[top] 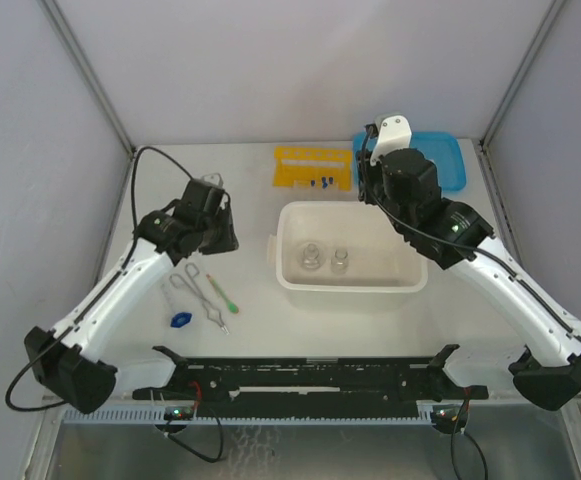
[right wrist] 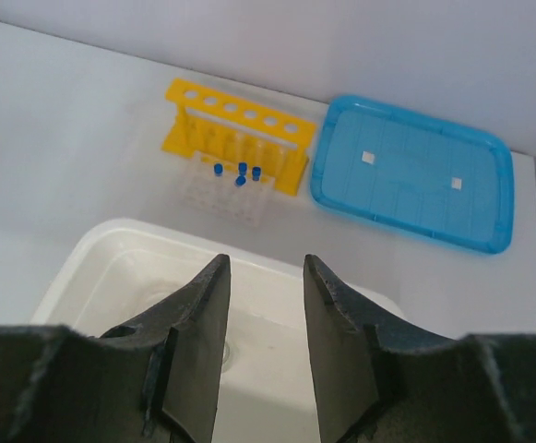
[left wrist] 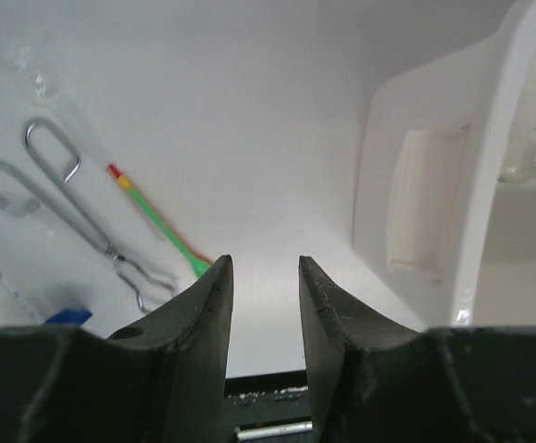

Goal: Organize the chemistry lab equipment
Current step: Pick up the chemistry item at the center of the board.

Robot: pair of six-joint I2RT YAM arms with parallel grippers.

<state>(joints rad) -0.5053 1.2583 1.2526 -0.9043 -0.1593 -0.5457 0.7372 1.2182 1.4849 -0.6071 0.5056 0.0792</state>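
The yellow tube rack (top: 313,166) stands at the back with small blue-capped tubes (top: 320,183) in front of it; both also show in the right wrist view, the rack (right wrist: 240,129) and the tubes (right wrist: 240,173). Two clear glass vessels (top: 310,257) sit in the white tub (top: 402,283). Thin metal tongs (top: 198,293), a green-tipped stick (top: 222,294) and a blue-capped tube (top: 180,320) lie on the table left of the tub. My left gripper (top: 218,238) is open and empty above the table beside the tongs (left wrist: 65,208) and the stick (left wrist: 161,229). My right gripper (top: 368,180) is open and empty over the tub's back right rim.
A blue rectangular lid (top: 440,160) lies at the back right, next to the rack. The tub's wall (left wrist: 434,185) rises just right of the left gripper. A black rail (top: 310,378) runs along the near edge. Grey walls enclose the table.
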